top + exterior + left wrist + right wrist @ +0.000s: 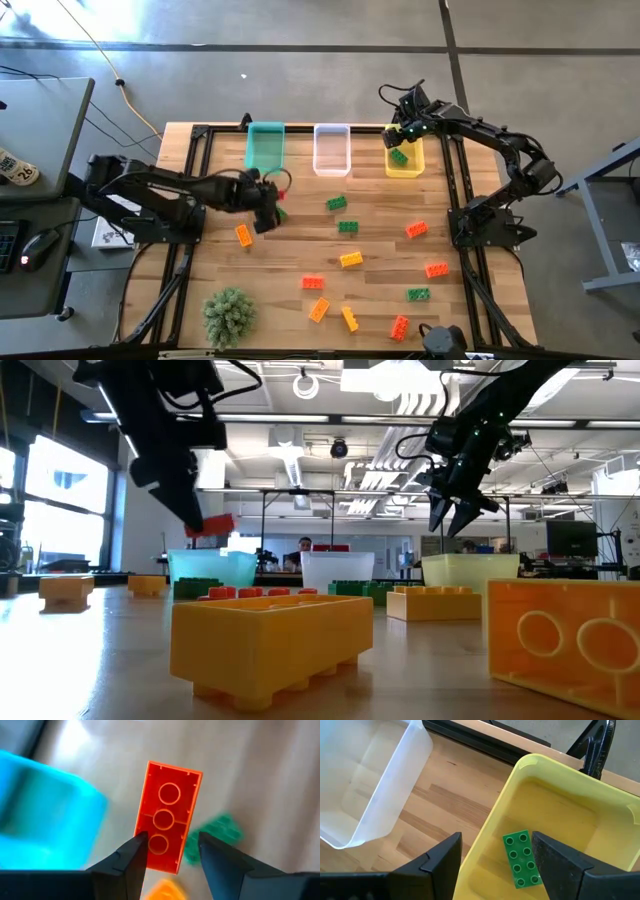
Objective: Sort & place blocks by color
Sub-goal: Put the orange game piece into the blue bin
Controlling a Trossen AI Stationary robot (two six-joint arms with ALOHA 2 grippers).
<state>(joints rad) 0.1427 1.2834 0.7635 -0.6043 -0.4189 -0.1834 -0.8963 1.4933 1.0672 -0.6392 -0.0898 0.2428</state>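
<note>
Your left hand (167, 852) hangs above the desk (300, 260) just beside the teal bin (265, 148), its fingers closed on a red-orange block (167, 815) lifted clear of the wood. Your right hand (495, 857) hovers over the yellow bin (405, 160) with its fingers spread and empty; a green block (521, 858) lies flat in that bin below it. The other blocks (350, 260) lie scattered across the desk, well apart from the clear bin (331, 150).

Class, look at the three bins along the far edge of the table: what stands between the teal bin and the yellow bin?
The clear bin stands between the teal bin and the yellow bin, seemingly empty. The high view shows it; the low view confirms the order.
</note>
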